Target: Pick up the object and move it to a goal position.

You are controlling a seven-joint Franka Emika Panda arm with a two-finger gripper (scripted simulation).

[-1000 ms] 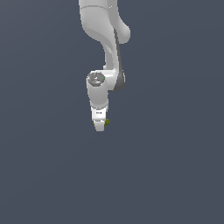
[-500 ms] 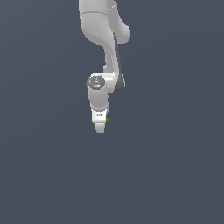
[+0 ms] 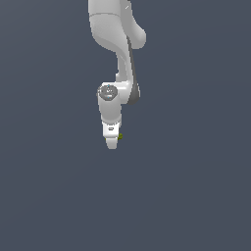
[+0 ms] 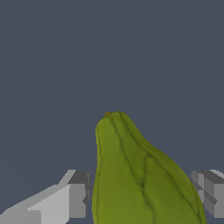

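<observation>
A flat, even slate-grey surface (image 3: 59,196) spreads under and around everything, plain from one side to the other. It has no edge, corner, seam or marking to place things by, so it simply runs out of sight on every side in the exterior view. The wrist view shows the same unbroken grey surface (image 4: 52,65). No shadow falls on it, and I cannot tell from either view whether anything rests directly on it or hangs clear above it.
</observation>
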